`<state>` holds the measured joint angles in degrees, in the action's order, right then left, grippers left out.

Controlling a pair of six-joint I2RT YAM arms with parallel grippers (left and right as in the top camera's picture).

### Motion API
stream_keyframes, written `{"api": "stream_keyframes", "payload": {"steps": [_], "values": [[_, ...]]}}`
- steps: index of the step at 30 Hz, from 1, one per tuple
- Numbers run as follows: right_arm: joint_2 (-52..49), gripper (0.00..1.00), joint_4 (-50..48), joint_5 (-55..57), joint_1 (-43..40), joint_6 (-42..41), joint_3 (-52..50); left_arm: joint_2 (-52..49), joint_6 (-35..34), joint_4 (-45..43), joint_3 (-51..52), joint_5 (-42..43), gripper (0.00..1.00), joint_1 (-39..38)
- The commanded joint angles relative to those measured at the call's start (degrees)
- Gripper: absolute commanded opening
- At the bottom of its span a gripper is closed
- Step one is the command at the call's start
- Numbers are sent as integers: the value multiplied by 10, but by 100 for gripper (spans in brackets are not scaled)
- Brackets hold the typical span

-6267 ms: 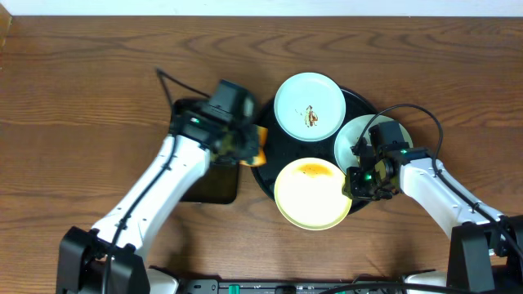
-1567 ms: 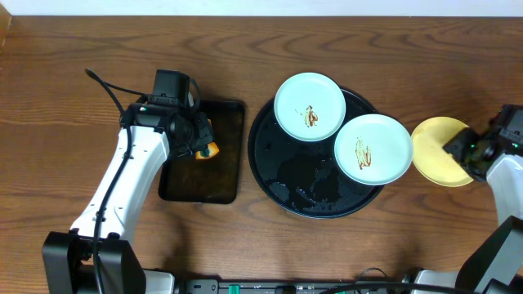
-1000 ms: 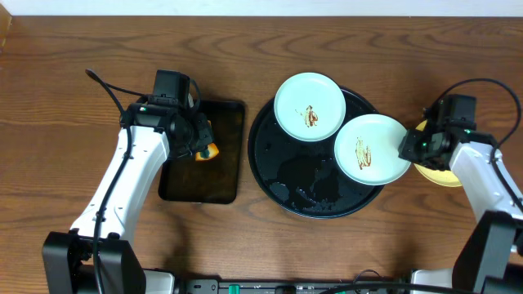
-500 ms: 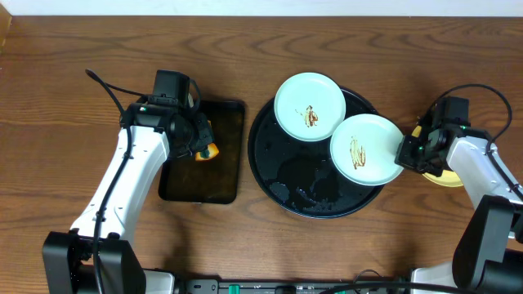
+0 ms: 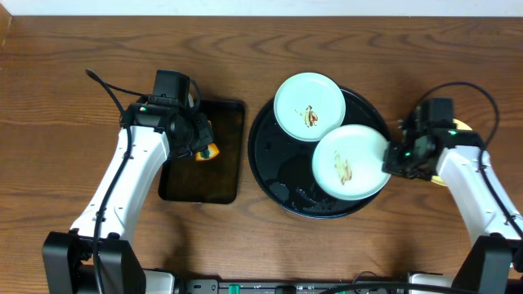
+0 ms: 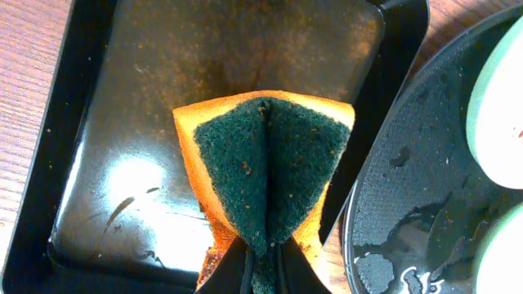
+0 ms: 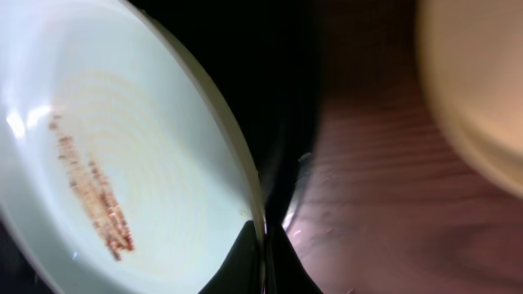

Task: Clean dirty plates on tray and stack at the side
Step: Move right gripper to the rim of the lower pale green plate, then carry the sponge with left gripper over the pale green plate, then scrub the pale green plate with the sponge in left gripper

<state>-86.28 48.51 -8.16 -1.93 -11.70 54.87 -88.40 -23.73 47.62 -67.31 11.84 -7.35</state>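
Nearest on the brown tabletop (image 5: 245, 237), two white arms reach away from the near edge.

On the left lies a small black tray with square corners (image 5: 225, 175). It looks wet and has brown specks on it. The left pincer (image 6: 261, 260) hangs over this small tray. It is squeezed tight on an orange sponge (image 6: 265, 163). The sponge is folded in the middle, with its dark green scrub side facing out.

Just beside the small tray, to the right, sits the big round black tray (image 5: 282, 171). It is wet and shiny. One pale mint plate is on it, and another is held above it.

The nearer plate (image 5: 347, 162) is held in the air over the right part of the round tray. It has a thin brown smear near its middle. The right pincer (image 7: 263, 245) is closed on the right rim of this plate, with the rim pinched between its two fingers.

The yellow plate (image 7: 478, 90) lies off the round tray, on the bare wood to the right. From above, the right arm hides most of it, and the wrist view shows it blurry.

The farther plate (image 5: 309, 106) sits at the far side of the round tray. It has a small brown smear in its middle. From above, its edge seems to meet the edge of the nearer plate.
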Motion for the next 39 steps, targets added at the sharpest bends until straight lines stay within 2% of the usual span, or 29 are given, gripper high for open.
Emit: {"api": "stream_keyframes", "payload": {"steps": [1, 5, 12, 23, 33, 39], "values": [[-3, 1, 9, -9, 42, -17, -3, 6, 8, 2, -6, 19, 8, -10], [-14, 1, 8, -6, 83, -42, -3, 6, 8, 2, -6, 27, 8, -38], [-46, 1, -2, -7, 122, -68, -3, 6, 7, -10, -6, 28, 8, -135], [-95, 1, -21, -7, 140, -93, -3, -39, -61, -101, -6, 37, 8, -300], [-95, 1, -24, -7, 140, -93, -3, -140, -124, -214, -6, 72, 8, -391], [-95, 1, -24, -7, 140, -93, -3, -159, -126, -260, -6, 70, 8, -423]]}}
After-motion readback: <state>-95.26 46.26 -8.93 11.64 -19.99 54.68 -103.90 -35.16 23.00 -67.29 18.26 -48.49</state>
